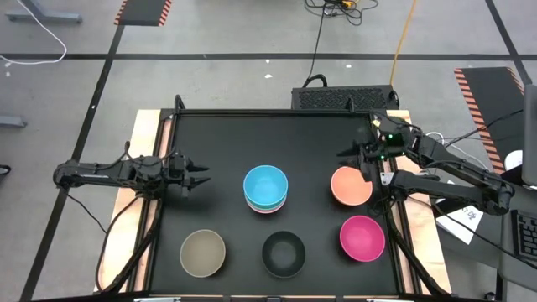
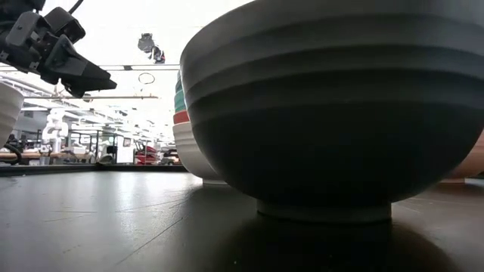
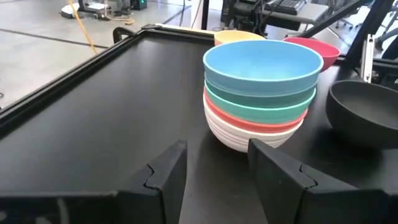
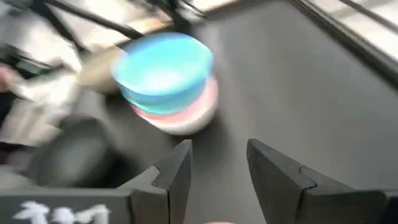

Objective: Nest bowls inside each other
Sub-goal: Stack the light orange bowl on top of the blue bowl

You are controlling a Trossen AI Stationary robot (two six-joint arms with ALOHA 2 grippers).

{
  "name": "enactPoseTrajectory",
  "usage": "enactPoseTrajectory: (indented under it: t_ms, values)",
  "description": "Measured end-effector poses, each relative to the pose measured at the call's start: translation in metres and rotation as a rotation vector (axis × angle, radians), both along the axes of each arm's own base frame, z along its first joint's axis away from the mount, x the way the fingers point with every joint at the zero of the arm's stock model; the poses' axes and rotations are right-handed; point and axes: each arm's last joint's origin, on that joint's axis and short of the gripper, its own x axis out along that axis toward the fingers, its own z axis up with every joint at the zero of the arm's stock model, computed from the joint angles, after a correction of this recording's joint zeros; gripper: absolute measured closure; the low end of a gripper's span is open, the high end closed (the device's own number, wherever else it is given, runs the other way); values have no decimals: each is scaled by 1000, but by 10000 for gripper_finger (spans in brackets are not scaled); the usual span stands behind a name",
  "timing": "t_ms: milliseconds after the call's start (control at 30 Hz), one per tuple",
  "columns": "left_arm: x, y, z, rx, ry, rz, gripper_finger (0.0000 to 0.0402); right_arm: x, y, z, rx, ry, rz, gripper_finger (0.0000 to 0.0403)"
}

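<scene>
The black bowl [image 2: 325, 113] sat closest to the low camera, near the front edge of the table [image 1: 218, 134], between the tan bowl [image 1: 203, 252] and the magenta bowl [image 1: 362, 237]. In the middle of the table stood the stack of bowls [image 1: 266, 188], with the blue bowl [image 3: 261, 62] on top, then a turquoise one, a red-pink one and a white one at the bottom. The orange bowl [image 1: 350, 185] sat alone to the right of the stack.

The biggest thing that could go wrong was the stack tipping or sliding. It was already tall, so a bowl pushed in crooked or too hard could knock it over.

Next, a bowl could slip. The bowls looked smooth and round, so a pinch on the thin rim might let go halfway, and the bowl could roll off the table.

The right gripper [image 1: 362, 156] hung just above the far edge of the orange bowl. Its jaws stood partly open and held nothing. If it came down off the rim, it could shove the bowl toward the magenta one.

The left gripper [image 1: 200, 174] waited left of the stack, jaws partly open and empty too. If both arms reached for the stack together, they might bump.
</scene>
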Motion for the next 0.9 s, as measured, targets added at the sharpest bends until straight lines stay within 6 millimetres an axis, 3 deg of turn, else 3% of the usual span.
enactPoseTrajectory:
  t_ms: [100,533,700,900]
  values:
    - [0,0,-1,5,6,-8,229,8,4,1,80,-42,62,257]
    - [0,-2,-2,-12,22,-71,229,24,51,-17,279,207,127,277]
    - [0,-2,-2,-12,22,-71,229,28,64,-24,361,304,65,296]
    - [0,-2,-2,-6,21,-72,229,35,65,-34,397,392,-42,323]
